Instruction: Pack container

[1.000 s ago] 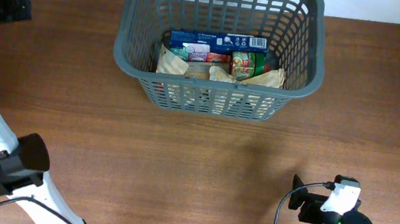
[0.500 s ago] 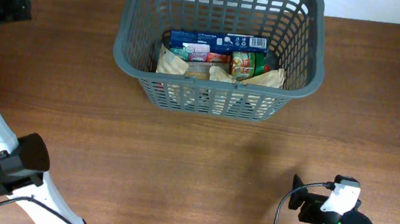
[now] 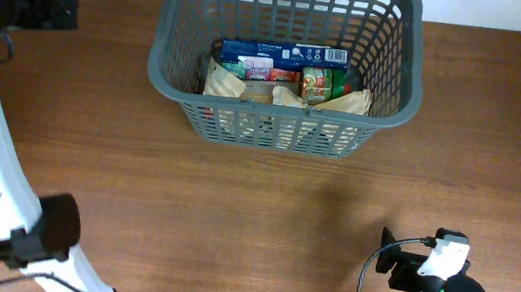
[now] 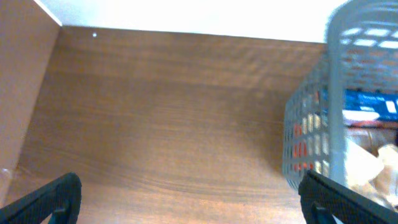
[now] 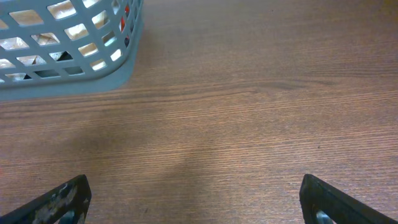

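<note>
- Two grippers are in view, both spread wide and holding nothing; in each wrist view the dark fingertips sit at the bottom corners with only bare wood between them.
- The left gripper (image 3: 69, 3) hangs over the far left corner of the table (image 3: 231, 213), level with the container's far half and well apart from it; its jaws face the container's left wall.
- Its own camera (image 4: 189, 196) shows the container (image 4: 336, 93) at the right edge, blurred, so what lies behind the lattice there is probably the same groceries, though I cannot tell for sure.
- The right gripper (image 3: 386, 251) sits low at the near right of the table, well apart from the container; its wrist view (image 5: 196, 199) catches only the container's near corner (image 5: 62, 74) at upper left.
- The container (image 3: 273, 128) stands upright at the far middle of the table, its far rim close to the table's back edge.
- Inside it, a long blue box (image 3: 283, 52) lies across the back; a red-and-white packet (image 3: 256, 68) and a green can (image 3: 316, 83) lie just in front; crumpled paper bags (image 3: 238, 88) fill the near side.
</note>
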You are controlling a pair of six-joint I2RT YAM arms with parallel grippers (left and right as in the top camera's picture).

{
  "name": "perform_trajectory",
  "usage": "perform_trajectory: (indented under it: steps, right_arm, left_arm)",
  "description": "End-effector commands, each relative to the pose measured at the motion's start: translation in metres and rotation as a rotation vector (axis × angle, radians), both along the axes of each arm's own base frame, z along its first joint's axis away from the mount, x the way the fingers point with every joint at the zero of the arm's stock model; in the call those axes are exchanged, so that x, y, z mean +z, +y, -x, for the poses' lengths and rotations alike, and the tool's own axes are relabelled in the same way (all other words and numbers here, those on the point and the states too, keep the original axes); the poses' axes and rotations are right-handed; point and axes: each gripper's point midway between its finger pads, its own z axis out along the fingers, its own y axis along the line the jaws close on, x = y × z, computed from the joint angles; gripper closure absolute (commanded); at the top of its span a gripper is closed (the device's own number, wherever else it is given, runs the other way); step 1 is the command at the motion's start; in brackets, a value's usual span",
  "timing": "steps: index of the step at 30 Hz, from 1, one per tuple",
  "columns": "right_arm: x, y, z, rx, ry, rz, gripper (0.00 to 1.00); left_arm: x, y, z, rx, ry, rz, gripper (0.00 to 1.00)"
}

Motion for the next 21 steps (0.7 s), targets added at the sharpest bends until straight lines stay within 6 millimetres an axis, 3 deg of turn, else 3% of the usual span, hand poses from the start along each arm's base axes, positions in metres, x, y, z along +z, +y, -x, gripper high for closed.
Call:
perform_trajectory:
  steps: [1,6,11,16,20,21]
  right_arm:
    - [0.001,0.001,0.0,0.009,-0.011,0.002,0.01]
    - [0.001,0.001,0.0,0.009,-0.011,0.002,0.01]
    - [0.001,0.001,0.0,0.009,-0.011,0.002,0.01]
    - [0.001,0.001,0.0,0.009,-0.011,0.002,0.01]
    - [0.001,0.001,0.0,0.009,-0.011,0.002,0.01]
    - [0.001,0.001,0.0,0.009,-0.011,0.002,0.01]
  left_arm:
    - [0.019,-0.001,0.01,-0.001,-0.056,-0.104,0.01]
    - [0.05,-0.03,-0.01,-0.07,-0.279,-0.139,0.01]
    - [0.057,-0.054,0.0,-0.116,-0.45,-0.154,0.01]
    - [0.023,-0.059,0.021,-0.123,-0.55,-0.162,0.01]
    - [-0.029,-0.061,0.047,-0.12,-0.584,-0.167,0.01]
    - [-0.052,-0.062,0.061,-0.118,-0.612,-0.171,0.01]
